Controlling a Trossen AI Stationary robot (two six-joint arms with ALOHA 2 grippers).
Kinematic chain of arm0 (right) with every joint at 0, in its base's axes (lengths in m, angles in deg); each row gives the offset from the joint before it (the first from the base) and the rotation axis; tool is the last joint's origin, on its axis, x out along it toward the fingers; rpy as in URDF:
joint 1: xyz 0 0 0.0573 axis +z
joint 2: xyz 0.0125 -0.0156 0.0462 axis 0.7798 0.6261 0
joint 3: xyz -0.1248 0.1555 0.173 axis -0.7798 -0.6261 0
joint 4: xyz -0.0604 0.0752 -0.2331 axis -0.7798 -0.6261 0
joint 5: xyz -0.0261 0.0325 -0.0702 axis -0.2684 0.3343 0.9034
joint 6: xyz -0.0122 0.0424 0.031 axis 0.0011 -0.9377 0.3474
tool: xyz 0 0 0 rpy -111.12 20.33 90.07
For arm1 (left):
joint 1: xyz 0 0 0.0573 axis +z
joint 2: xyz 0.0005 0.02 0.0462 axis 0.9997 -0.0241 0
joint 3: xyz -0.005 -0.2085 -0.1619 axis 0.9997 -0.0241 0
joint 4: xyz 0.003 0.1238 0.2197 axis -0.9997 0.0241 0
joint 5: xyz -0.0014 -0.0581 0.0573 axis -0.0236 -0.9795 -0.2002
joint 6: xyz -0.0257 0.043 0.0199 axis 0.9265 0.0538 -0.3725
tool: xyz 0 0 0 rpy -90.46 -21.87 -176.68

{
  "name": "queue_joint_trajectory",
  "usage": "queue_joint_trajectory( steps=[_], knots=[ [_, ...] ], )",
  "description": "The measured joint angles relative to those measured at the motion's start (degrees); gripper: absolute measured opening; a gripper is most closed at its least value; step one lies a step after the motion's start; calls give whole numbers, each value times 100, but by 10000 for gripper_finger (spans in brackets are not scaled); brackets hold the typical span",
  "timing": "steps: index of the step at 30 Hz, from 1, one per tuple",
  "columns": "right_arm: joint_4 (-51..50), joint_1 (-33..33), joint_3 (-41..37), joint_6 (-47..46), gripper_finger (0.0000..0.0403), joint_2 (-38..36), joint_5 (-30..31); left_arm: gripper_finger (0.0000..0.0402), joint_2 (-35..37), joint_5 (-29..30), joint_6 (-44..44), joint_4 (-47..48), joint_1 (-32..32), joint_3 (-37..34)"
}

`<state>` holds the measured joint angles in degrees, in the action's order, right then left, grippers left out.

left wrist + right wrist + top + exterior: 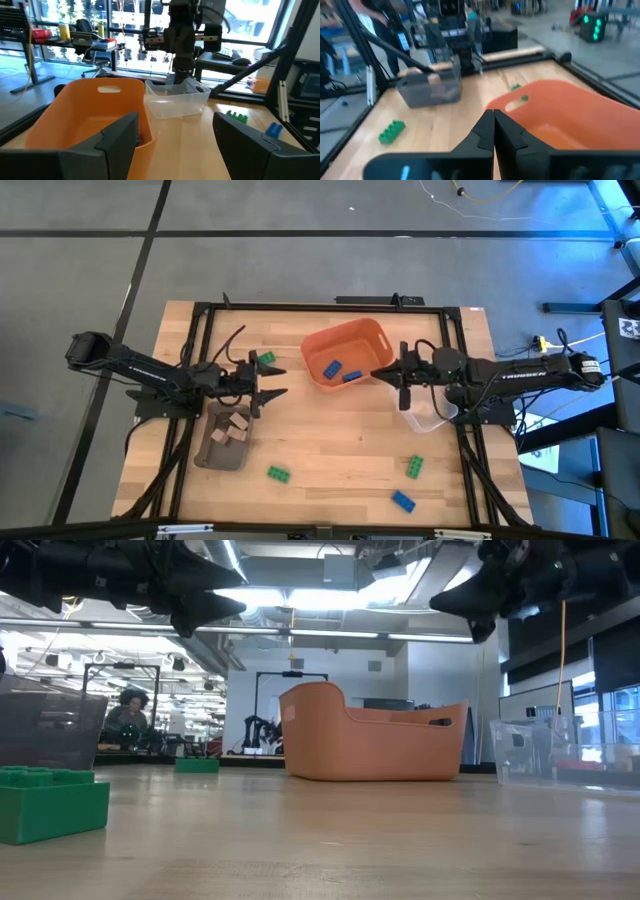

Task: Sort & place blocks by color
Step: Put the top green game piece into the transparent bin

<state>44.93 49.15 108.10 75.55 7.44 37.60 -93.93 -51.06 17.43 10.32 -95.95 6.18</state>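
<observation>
My left gripper (276, 381) hangs open above the table between the grey-brown tray (214, 452) and the orange bin (345, 355), holding nothing. My right gripper (494, 125) is shut and empty at the orange bin's right edge (388, 363). Two blue blocks (340, 372) lie inside the orange bin. Pale tan blocks (236, 426) lie in the tray. Green blocks rest flat on the table near my left gripper (266, 359), near the front edge (278, 473) and at front right (414, 467). A blue block (403, 500) lies beside that last one.
A clear plastic bin (425, 416) stands under my right arm, right of the orange bin; it also shows in the left wrist view (177, 100). A black frame (200, 310) runs around the tabletop. Bare wood (330, 440) lies between the tray and the front-right blocks.
</observation>
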Motion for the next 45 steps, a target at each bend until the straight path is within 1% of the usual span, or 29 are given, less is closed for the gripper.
queue_joint_trajectory(
  steps=[5, 7, 9, 14, 31, 39, 45],
  knots=[
    [1760, 0, -971, -276, 0, -161, -301, 247, 0, -17, -26, 28, 7, 0],
    [2030, 0, -1170, -299, 0, -238, -374, 247, 0, -15, -125, 28, 9, 0],
    [2051, 0, -1253, -439, 0, -324, -399, 247, 0, 14, -144, 24, 24, 0],
    [2101, 0, -1266, -440, 0, -432, -483, 247, 0, 73, -149, 24, 166, 0],
    [2137, 0, -1266, -439, 1, -433, -483, 247, -2, 73, -133, 24, 192, -1],
    [2136, 0, -1266, -431, 14, -433, -483, 247, -2, 73, -144, 24, 192, 0],
    [2135, 0, -1266, -406, 16, -433, -483, 247, -2, 73, -146, 24, 192, 0]
  ],
)
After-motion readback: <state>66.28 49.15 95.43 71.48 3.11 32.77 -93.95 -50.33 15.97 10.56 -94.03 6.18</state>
